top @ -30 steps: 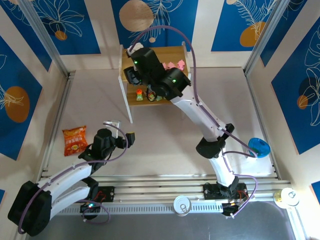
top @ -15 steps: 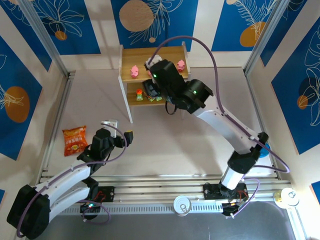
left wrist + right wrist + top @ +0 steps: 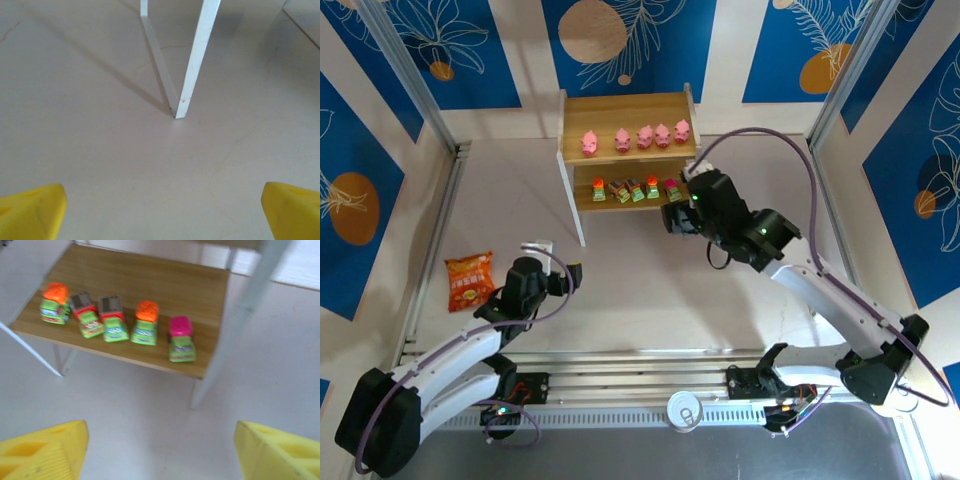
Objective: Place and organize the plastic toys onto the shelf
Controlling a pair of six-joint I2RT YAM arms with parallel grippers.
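From where I stand the worry is the right arm. Its right gripper hangs just off the 4 o'clock corner of the two-tier light wooden shelf with white side panels, yellow fingers spread wide with nothing between them. Its looping purple cable arcs close by the shelf's right side. I'd judge that a careless swing could clip the thin white leg or snag the cable on the panel, and a shelf this light would shudder. That could tip the five pink plastic pig figures lined along the top tier's front. It could also nudge the five blocky plastic toys with orange, red and pink tops on yellow-green bases off the lower board, where the pink-topped one sits nearest the edge. The left gripper, fully spread and empty, sits low at the table's 7 o'clock, facing a shelf leg but apart from it. Around us, blue wall panels printed with white leaves and orange discs box in a pale, smooth, faintly veined table. A crinkly orange snack bag lies at 9 o'clock and a small blue bowl at 4 o'clock.
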